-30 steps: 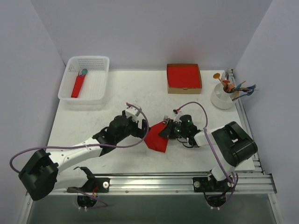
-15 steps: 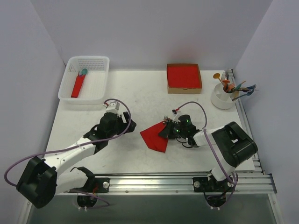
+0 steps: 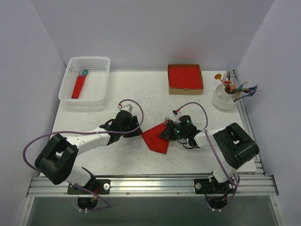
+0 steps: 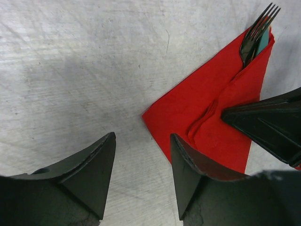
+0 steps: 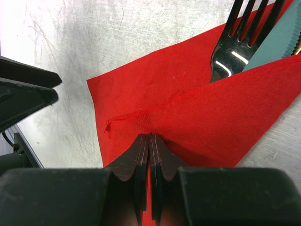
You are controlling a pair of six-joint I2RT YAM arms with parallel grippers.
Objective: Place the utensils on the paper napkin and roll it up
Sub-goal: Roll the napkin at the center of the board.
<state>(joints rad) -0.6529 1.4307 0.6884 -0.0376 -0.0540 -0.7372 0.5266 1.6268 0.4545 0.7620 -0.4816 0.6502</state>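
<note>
Right jaws are pressed together, pinching a folded flap of the red napkin [image 5: 155, 89], which lies on the counter [image 3: 141, 94] with a fork [image 5: 230, 52] and knife [image 5: 277, 42] poking from the fold. Left jaws stand spread just beside the napkin's corner.

The paper napkin [image 4: 188, 110] hides most of the utensils [image 4: 252, 41] (only fork tines and a blade tip show).

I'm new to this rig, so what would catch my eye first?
The bright red paper napkin lies centrally on the table, folded over a dark fork whose tines poke out. The right hand is shut on its fold; the left hand is open beside its corner.
</note>
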